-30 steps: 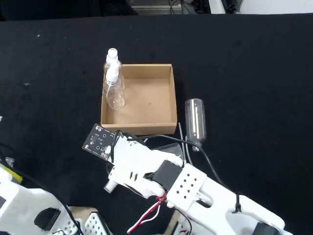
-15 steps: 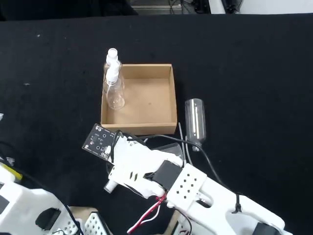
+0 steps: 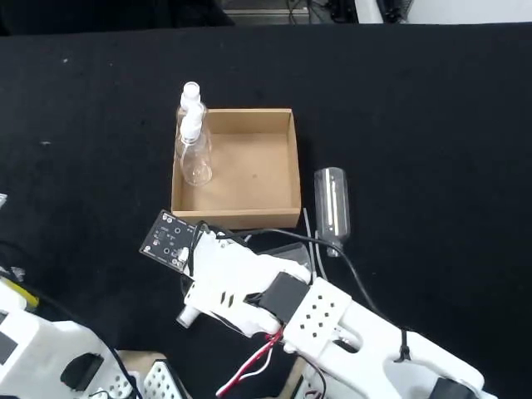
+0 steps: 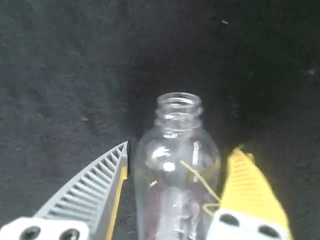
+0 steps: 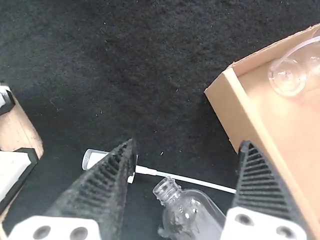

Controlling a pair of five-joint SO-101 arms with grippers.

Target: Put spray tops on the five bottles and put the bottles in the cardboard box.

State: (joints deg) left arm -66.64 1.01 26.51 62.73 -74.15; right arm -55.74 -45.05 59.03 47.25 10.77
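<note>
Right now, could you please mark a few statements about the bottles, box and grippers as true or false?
1. The held bottle in the left gripper has no spray top. True.
2. The right gripper is shut on a spray top. False: it is open above a loose spray top on the table.
3. The box holds five bottles. False: two capped bottles stand at its left side in the high view.
4. A bare bottle lies on the table beside the box. True.
</note>
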